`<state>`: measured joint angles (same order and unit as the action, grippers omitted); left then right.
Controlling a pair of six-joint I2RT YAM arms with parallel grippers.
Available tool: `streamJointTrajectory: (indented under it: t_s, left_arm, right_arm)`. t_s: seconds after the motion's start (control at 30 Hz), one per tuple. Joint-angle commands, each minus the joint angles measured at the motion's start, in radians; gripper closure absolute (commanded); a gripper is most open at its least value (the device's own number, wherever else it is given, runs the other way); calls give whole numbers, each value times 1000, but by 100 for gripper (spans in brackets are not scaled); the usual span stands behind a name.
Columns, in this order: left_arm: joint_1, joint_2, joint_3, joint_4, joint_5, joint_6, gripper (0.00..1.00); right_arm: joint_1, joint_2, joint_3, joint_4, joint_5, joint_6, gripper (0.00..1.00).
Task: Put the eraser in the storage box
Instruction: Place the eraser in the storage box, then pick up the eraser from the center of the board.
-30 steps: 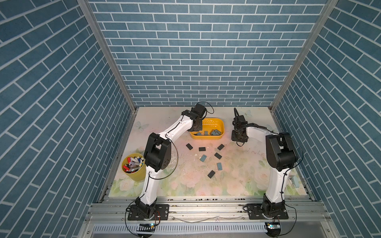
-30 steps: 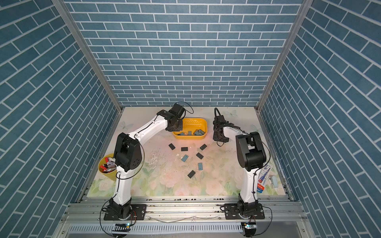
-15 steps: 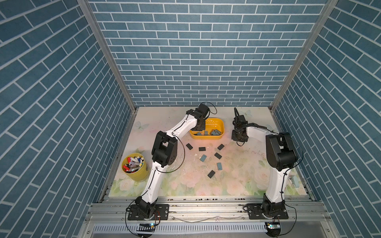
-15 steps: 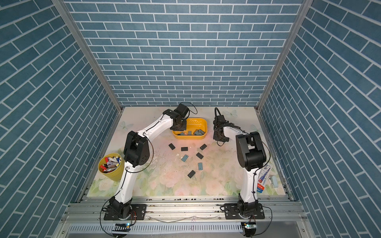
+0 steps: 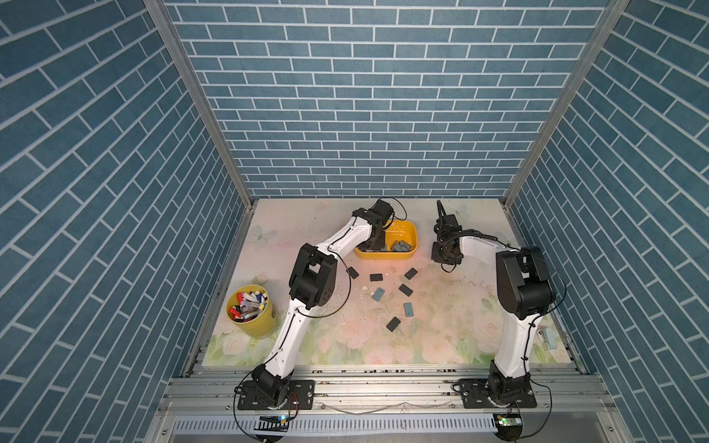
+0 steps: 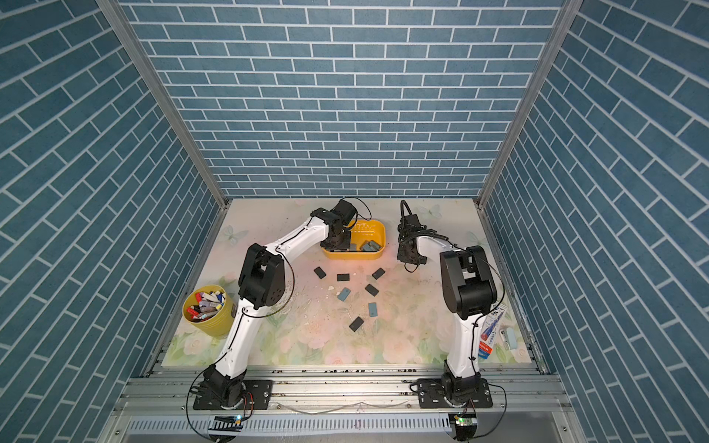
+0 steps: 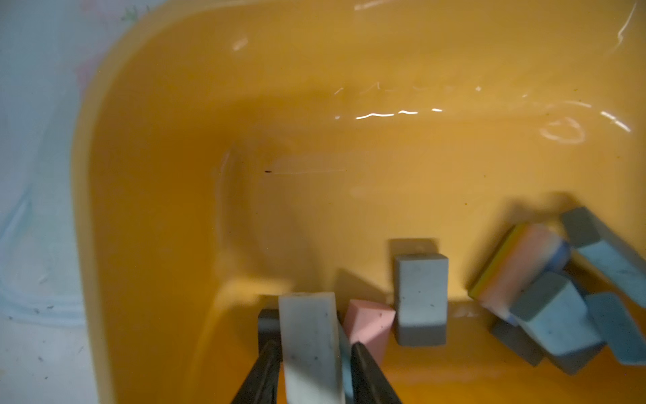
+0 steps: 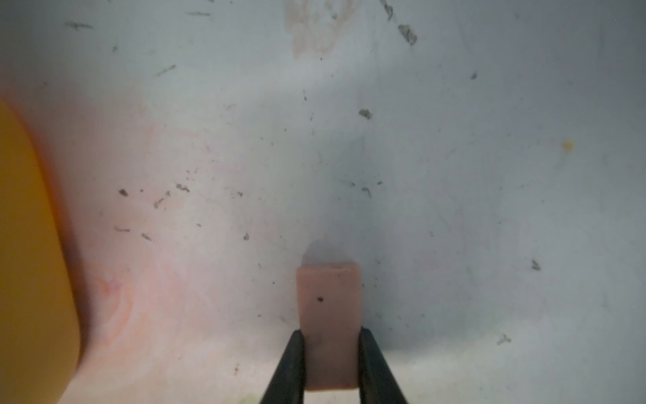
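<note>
Erasers: grey eraser [image 7: 307, 314] between the jaws of the left tool [image 7: 313, 344], down inside the storage box [image 7: 174, 175]; pink eraser [image 8: 328, 293] in the right tool [image 8: 330, 332] above the bench [image 8: 454, 175], box beside it.
Left tool: narrow; gripping or loose, cannot tell.
Right tool: clamped on pink eraser.
Risk: grey eraser may cling to the tool on lift-out; pink eraser may clip the box rim if carried low.

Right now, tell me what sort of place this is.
Probably a staged robot-training cell, not a real room: blue brick-pattern panels box in a floral tabletop, the left arm and right arm are bolted to an aluminium rail, and erasers lie scattered near a yellow storage box.
</note>
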<state>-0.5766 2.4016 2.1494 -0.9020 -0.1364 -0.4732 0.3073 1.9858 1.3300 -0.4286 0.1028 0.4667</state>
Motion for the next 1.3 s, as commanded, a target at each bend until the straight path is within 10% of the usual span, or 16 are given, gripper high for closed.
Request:
streamJointTrajectory:
  t_s: [0.0, 0.7, 1.27]
  left_arm:
    - [-6, 15, 0, -13, 1, 5, 57]
    - [-16, -94, -24, 8, -1, 7, 28]
    - [-20, -449, -294, 140, -103, -52, 16]
  right_arm:
    - [-2, -56, -24, -14, -17, 24, 83]
    - [19, -184, -71, -44, -15, 26, 84]
    - [122, -192, 87, -140, -47, 1, 85]
